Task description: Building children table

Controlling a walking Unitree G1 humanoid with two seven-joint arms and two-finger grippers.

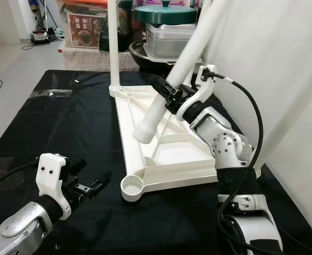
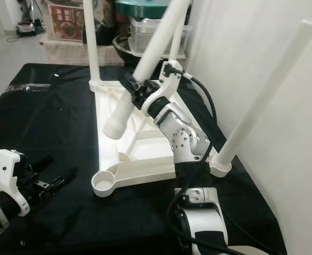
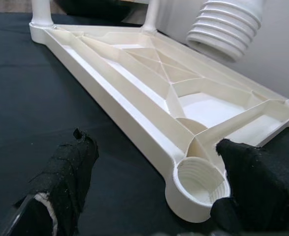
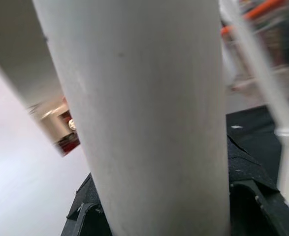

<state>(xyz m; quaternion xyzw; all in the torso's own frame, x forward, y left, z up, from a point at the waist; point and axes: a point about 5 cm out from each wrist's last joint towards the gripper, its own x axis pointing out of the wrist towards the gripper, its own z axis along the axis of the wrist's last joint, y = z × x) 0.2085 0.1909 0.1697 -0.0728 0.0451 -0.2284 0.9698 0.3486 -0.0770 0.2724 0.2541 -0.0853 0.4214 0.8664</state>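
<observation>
A white plastic tabletop (image 1: 171,154) lies upside down on the black cloth, with an empty threaded socket (image 1: 131,186) at its near corner. Legs stand in the far corner (image 1: 113,48) and in the right corner (image 2: 267,95). My right gripper (image 1: 169,95) is shut on a loose white table leg (image 1: 179,69), held tilted above the tabletop; its threaded end (image 1: 143,133) hangs over the frame's middle. My left gripper (image 1: 92,186) is open, low over the cloth just left of the empty socket (image 3: 199,183), which lies between its fingers (image 3: 68,172) in the wrist view.
The black cloth (image 1: 55,127) covers the work surface. Behind it stand a red-labelled box (image 1: 85,29), a dark pot (image 1: 145,56) and a clear container with a green lid (image 1: 169,32). A white wall (image 1: 283,79) runs close along the right.
</observation>
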